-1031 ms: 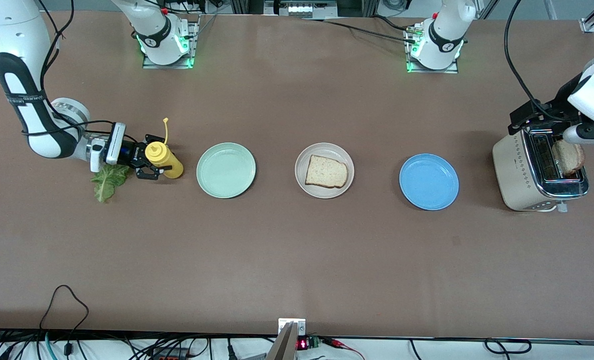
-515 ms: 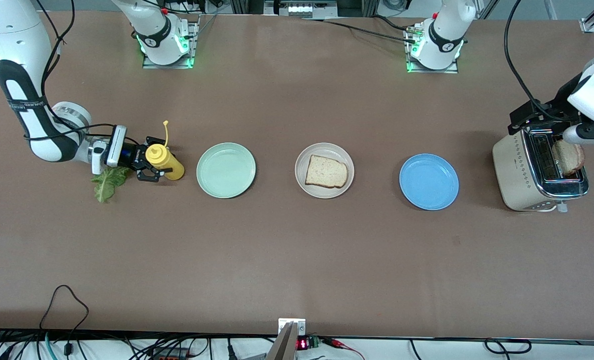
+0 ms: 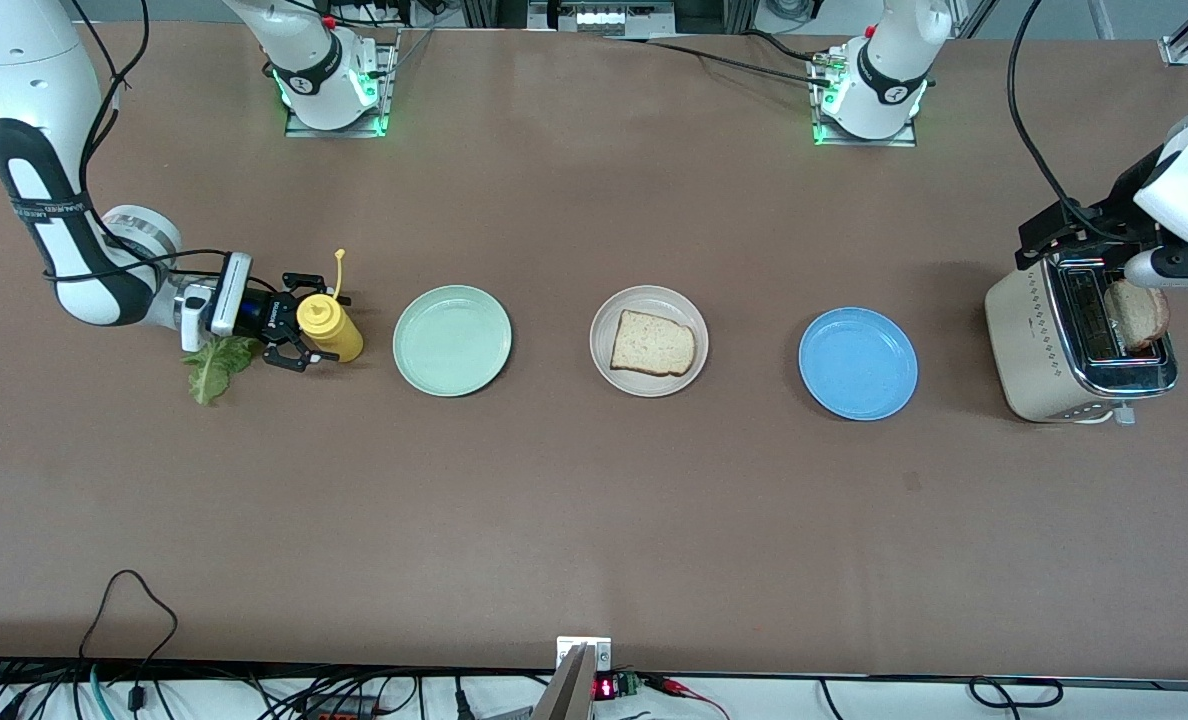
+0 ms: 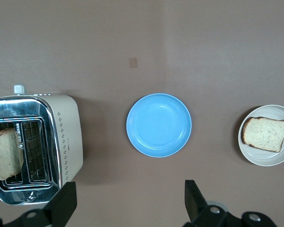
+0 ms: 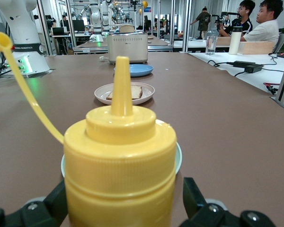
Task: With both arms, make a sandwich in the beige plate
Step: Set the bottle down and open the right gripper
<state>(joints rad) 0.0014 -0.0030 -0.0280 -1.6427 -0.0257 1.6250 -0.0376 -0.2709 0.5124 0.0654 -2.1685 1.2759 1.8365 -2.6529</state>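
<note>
My right gripper [image 3: 301,335] stands open astride the upright mustard bottle [image 3: 329,328], seemingly not gripping. The lettuce [image 3: 216,364] lies just beneath its wrist. One slice [image 3: 652,343] sits on the beige plate [image 3: 604,320]. The left gripper [image 4: 128,208], open, hovers over the toaster [image 3: 1039,340].

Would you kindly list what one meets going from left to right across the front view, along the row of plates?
Lettuce leaf → right gripper → yellow bottle → green plate → beige plate holding a bread slice → blue plate → toaster.
</note>
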